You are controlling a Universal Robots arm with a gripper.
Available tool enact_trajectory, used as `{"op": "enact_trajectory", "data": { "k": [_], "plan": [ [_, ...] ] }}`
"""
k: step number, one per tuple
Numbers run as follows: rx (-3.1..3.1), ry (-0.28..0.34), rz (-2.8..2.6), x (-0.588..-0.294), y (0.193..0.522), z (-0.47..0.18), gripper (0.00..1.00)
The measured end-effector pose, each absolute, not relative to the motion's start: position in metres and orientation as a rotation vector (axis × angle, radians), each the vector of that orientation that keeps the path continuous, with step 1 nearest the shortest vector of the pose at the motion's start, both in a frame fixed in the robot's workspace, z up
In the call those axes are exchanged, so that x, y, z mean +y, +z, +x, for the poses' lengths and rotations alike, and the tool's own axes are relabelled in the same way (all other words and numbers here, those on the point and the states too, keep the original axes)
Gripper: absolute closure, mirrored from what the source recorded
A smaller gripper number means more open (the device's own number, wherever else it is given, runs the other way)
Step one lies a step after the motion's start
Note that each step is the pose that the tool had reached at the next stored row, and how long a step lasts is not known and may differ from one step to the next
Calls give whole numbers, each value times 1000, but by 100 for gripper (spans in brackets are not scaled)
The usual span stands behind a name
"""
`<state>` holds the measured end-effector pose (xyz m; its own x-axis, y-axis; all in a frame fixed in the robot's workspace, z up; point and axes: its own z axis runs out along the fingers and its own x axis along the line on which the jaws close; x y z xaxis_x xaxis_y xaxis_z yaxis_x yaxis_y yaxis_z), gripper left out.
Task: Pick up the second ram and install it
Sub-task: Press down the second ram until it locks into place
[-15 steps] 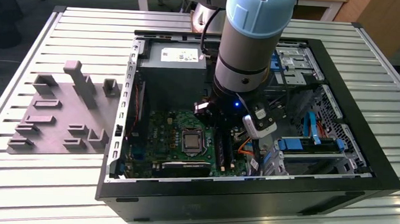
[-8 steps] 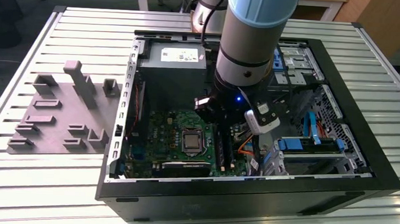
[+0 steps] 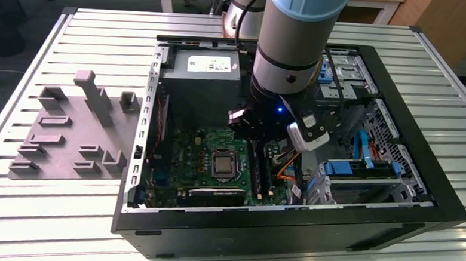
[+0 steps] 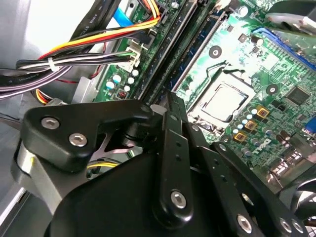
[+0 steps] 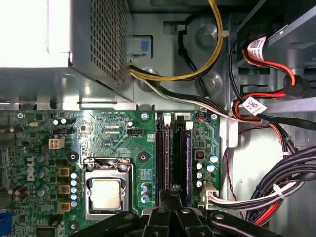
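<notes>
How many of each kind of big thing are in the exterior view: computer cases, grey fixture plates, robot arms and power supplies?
Computer case: 1
Grey fixture plate: 1
Robot arm: 1
Power supply: 1
Total: 4

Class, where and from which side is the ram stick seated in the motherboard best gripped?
Probably mid-length at its top edge, pinching both flat faces, from straight above: the ram stick stands on edge, with the neighbouring slots close alongside.

Green mobo (image 5: 123, 143), black gripper (image 5: 170, 197), yellow/red/black cables (image 5: 266, 113), blue brackets (image 3: 355, 168)
</notes>
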<state>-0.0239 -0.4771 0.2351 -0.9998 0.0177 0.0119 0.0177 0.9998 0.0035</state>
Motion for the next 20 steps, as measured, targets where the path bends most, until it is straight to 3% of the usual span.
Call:
{"op": "enact_trajectory", "data": {
  "k": [20],
  "plan": [
    [-3130,-15,-28,-477,219,-24,89]
  ]
}}
